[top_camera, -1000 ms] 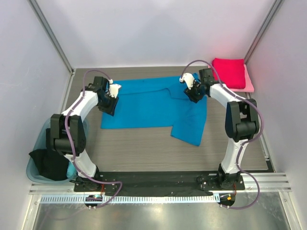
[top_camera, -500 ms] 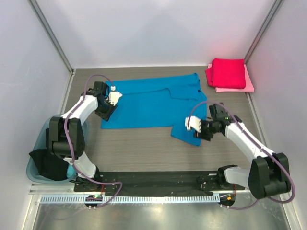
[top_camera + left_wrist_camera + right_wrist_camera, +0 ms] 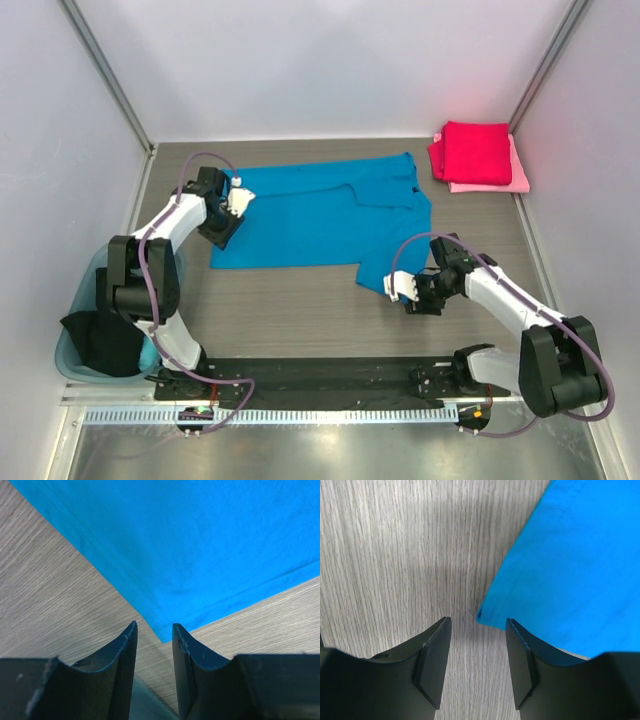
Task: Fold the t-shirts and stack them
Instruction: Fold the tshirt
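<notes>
– Blue t-shirt (image 3: 320,215) lies spread across the middle of the bench (image 3: 290,310), one flap hanging toward 5 o'clock. Right hand (image 3: 478,621) hovers at that flap's tip, jaws wide, nothing in them.
– And the left hand (image 3: 154,628)?
– At the shirt's 9 o'clock side, jaws narrowly apart, empty, a hem corner just ahead of its tips.
– What makes a clean grab?
– I'd say go low, slip one finger under each corner, pinch cloth only, then lift both together so the fold lands square. Crimson shirt (image 3: 476,150) sits on the pale pink one (image 3: 520,178) at 1 o'clock.
</notes>
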Controlling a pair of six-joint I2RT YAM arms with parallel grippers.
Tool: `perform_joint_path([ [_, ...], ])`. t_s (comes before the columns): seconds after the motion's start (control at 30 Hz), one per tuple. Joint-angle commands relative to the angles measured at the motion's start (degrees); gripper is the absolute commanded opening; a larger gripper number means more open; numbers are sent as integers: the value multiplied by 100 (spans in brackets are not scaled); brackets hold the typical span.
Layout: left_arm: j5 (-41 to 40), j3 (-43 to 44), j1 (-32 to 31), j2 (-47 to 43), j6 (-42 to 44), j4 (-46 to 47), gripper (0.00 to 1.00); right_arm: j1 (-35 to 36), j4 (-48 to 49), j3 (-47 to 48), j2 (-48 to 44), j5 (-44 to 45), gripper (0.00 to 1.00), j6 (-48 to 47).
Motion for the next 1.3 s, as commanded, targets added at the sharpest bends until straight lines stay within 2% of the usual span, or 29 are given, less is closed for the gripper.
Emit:
perform_joint_path([
  [0.0,-57,177,44,-12,18,58,35,50,102,96,118,-180,53,-217],
  [0.13,-93,20,44,-82,53,75,35,94,146,61,276,-163,49,-323],
  [0.27,-249,-174,88,-126,88,154,35,199,426,52,540,21,38,-244],
  [0.3,-294,-209,140,-126,114,154,36,199,453,69,610,109,26,-192],
  [0.4,-295,-218,324,-91,272,58,38,217,375,175,654,206,6,-112],
  [0.43,-303,-218,378,-91,342,23,39,217,340,210,576,267,3,-95],
  [0.67,-225,-60,940,286,783,-504,40,217,94,333,-101,268,1,169],
  [0.8,-163,115,958,611,678,-646,40,217,76,333,13,338,1,283],
  [1.03,715,573,1064,998,396,-1208,40,217,172,421,162,417,1,380],
  [1.27,725,424,1055,745,115,-1024,43,226,199,430,259,382,1,450],
])
